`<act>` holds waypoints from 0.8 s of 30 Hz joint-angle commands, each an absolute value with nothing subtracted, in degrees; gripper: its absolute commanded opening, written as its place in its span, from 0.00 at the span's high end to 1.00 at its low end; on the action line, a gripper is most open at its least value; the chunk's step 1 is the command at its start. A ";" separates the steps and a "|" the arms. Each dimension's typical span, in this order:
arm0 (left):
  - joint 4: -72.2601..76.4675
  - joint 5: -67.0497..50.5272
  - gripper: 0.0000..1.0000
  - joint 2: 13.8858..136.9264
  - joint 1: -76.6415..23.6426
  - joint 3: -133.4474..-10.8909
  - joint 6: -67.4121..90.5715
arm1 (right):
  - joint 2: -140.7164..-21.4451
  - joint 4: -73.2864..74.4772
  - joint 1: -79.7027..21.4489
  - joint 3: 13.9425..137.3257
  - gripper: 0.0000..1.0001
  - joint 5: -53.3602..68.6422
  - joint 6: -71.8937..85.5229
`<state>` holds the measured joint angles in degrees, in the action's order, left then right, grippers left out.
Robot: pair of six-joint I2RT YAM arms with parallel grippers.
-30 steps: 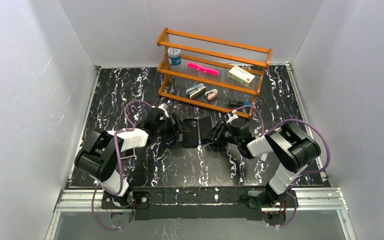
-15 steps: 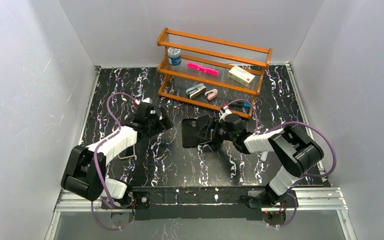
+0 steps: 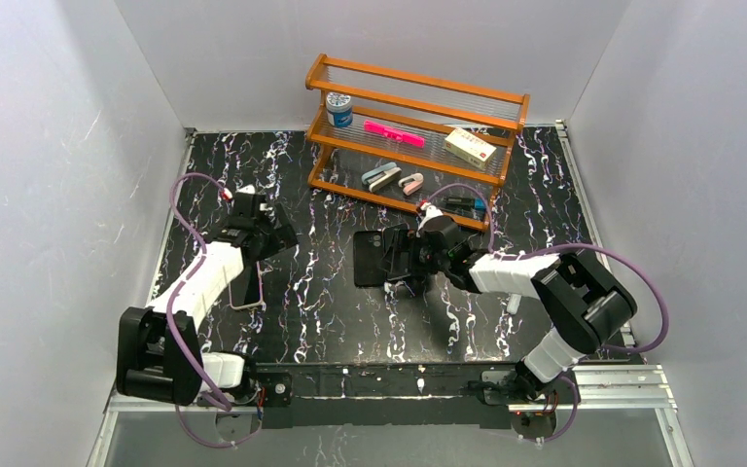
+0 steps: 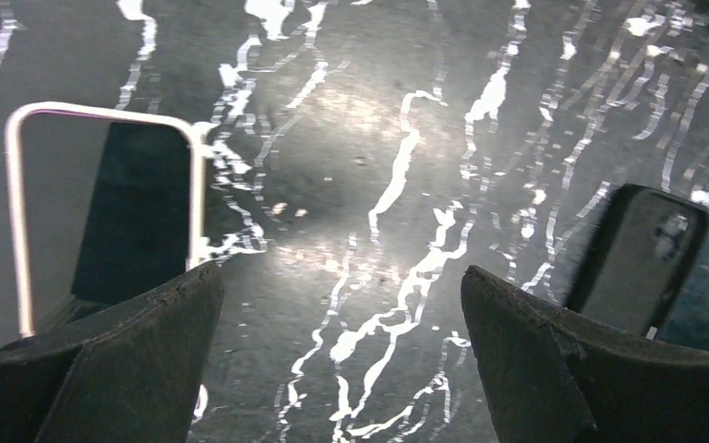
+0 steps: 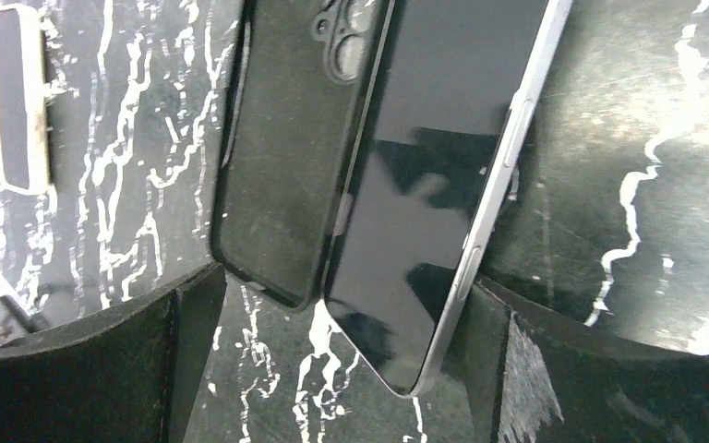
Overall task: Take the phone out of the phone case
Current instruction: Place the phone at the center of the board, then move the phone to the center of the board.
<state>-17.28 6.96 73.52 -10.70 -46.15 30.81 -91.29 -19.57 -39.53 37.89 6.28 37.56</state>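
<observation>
- A white-rimmed handset [image 4: 55, 203] is lying flat on the marbled table [image 3: 350, 321] at the near left. It is well apart from the work and is the next thing for the left gripper to go for.
- The right gripper [image 5: 342, 286] is hanging low over the middle of the table with its fingers spread wide, straddling both task items. Whether a pad is actually touching either one, I cannot tell.
- The phone [image 5: 443, 138] is lying screen-up between those fingers, its silver edge towards the right finger. Its other long edge is running against or just over the edge of the phone case [image 5: 295, 157].
- The phone case is lying back-up just to the left of the phone, with the camera cut-out showing, so the phone is looking free of it.
- What seems to be needed now is a clean release of the phone. The right fingers should be backing away to the right, leaving the phone on the table.
- The grip should be opening fully and leaving the phone lying beside the case.
- The left gripper [image 4: 342, 275] is hovering farther back on the left, its fingers apart and holding nothing.
- The wooden rack [image 3: 416, 79] is standing at the far edge and is playing no part in this.
</observation>
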 commanded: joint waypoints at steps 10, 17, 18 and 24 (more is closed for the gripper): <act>-21.69 12.90 0.02 70.40 -3.24 -45.10 28.96 | -85.70 -3.29 -39.56 37.12 0.01 -5.07 29.91; -22.19 13.03 0.02 73.86 -0.09 -45.43 27.87 | -72.91 -14.35 -39.57 29.89 0.01 -3.94 28.53; -22.22 12.79 0.02 74.50 -0.09 -45.39 27.29 | -71.75 -14.86 -39.56 29.30 0.01 -4.07 27.68; -19.89 9.22 0.02 77.75 5.65 -42.11 28.96 | -64.30 -19.58 -39.59 24.46 0.01 -3.96 27.41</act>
<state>-19.81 11.18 76.64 1.80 -44.53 28.29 -68.27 -13.93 -39.77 27.14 -3.07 28.95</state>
